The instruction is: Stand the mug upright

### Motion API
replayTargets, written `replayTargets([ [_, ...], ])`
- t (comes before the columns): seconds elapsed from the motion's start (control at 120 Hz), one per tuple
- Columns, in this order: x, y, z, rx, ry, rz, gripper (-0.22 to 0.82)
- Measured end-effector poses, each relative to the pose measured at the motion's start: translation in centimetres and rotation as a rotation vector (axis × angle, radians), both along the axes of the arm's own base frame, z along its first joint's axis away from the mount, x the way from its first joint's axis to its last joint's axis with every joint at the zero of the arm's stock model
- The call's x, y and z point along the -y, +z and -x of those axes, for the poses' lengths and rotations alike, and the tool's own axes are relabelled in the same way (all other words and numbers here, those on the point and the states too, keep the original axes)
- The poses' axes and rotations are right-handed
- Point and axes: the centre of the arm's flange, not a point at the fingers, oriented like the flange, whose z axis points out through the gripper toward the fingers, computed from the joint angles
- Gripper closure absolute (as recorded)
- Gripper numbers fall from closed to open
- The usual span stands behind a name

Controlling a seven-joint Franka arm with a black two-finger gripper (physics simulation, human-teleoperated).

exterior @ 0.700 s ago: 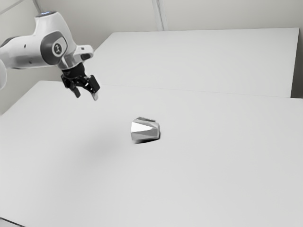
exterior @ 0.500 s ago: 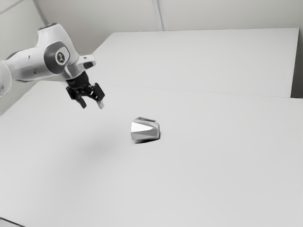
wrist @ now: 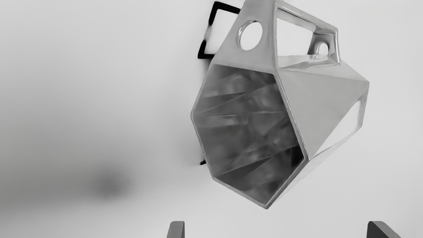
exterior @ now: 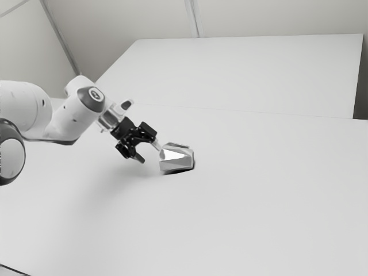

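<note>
In the exterior view my gripper point(exterior: 149, 153) is open, low over the table and just to the exterior view's left of the mug point(exterior: 177, 158). The faceted, silvery mug lies on its side, its base toward the exterior view's right. From the wrist, the mug point(wrist: 324, 109) shows its dark, angular mouth facing my hand, with a pierced handle along one side. Wide apart, the two fingertips of the gripper point(wrist: 276, 229) have nothing gripped between them. Whether a fingertip touches the rim, I cannot tell.
The mug rests on a broad white table point(exterior: 259, 201). Behind it stands a pale raised surface point(exterior: 247, 72), with walls farther back. A dark-edged corner of something point(exterior: 12, 270) shows at the exterior view's lower left.
The arm has come down and toward the exterior view's right, bringing my open gripper from well above the table to beside the mug. The mug has not moved.
</note>
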Motion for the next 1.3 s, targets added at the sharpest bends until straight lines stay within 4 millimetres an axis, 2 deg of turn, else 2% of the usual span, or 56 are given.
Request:
replayTargets([
  [0.3, 0.9, -1.9, -0.8, 0.028, 0.084, 0.138, 0.0],
  [0.592, 2.6, -2.6, -1.8, 0.051, 0.1, 0.184, 0.0],
  [0.75, 2.8, -2.8, -1.9, 0.056, 0.109, 0.195, 0.01],
  [1.142, 3.9, -2.5, -2.3, 0.074, 0.086, 0.192, 0.17],
  [1.3, 4.5, -2.5, -2.4, 0.077, 0.079, 0.198, 0.49],
])
